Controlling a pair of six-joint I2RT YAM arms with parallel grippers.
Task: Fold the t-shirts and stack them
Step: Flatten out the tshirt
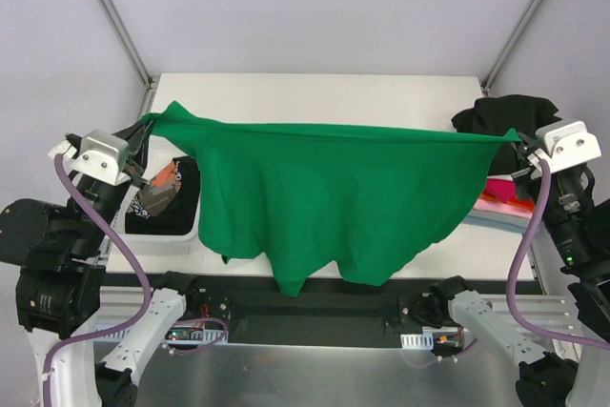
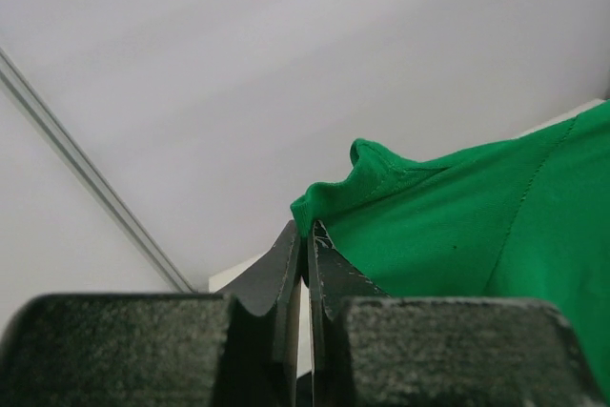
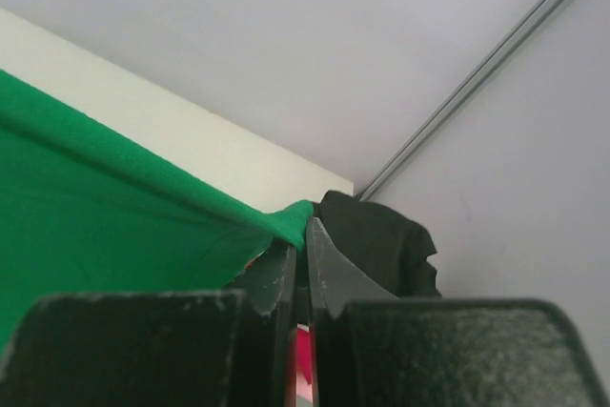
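1. The table (image 1: 315,92) is pale and runs across the top view between the two arms.
2. The green shirt (image 1: 324,197) hangs in the air over the table. Its upper edge is pulled into a near-straight line from one gripper to the other. The rest falls as an uneven curtain, and its lowest folds reach the near edge of the table in the top view. Whether they touch the table cannot be told.
3. The basket (image 1: 164,232) sits at the table's left edge, partly behind the green shirt. It holds a printed shirt (image 1: 170,190), black with orange and white.
4. A black shirt (image 1: 496,116) lies heaped at the far right corner. Just nearer, pink and red cloth (image 1: 500,199) shows beside the green shirt's right side.
5. The left gripper (image 1: 147,127) has its jaws pressed together on one corner of the green shirt, with the cloth bunched just above the tips.
6. The right gripper (image 1: 521,141) is pinched tight on the opposite corner in the same way.
7. The step in hand looks like spreading the green shirt out before folding; no fold is made in it yet.
8. The next move likely calls for both arms to lower together and keep the top edge taut. The shirt should land flat on bare table, clear of the basket and the heap. Uneven lowering could leave it wrinkled or draped over the basket.
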